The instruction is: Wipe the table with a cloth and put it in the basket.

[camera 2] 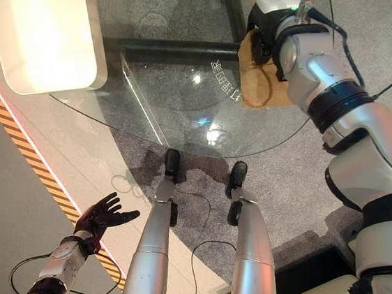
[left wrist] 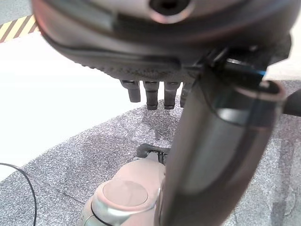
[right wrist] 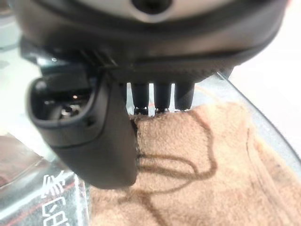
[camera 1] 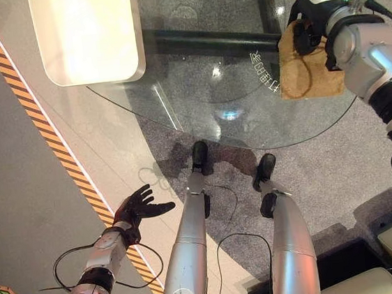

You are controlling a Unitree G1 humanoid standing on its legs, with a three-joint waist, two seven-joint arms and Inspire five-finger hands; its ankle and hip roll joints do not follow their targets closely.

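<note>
Cloth (camera 1: 298, 62), soft, light and tan, lies at the glass bench's (camera 1: 196, 84) right edge under the right robot hand's (camera 1: 308, 31) straight pressing fingers; bunching should grip best.

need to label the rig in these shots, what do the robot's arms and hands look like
Both arms are silver-grey metal segments with black joint bands. The left hand is dark, with slim dark fingers. The right hand is also dark, topped by a white housing at the wrist; its fingers are dark and ridged, its thumb a broad dark shell.
</note>
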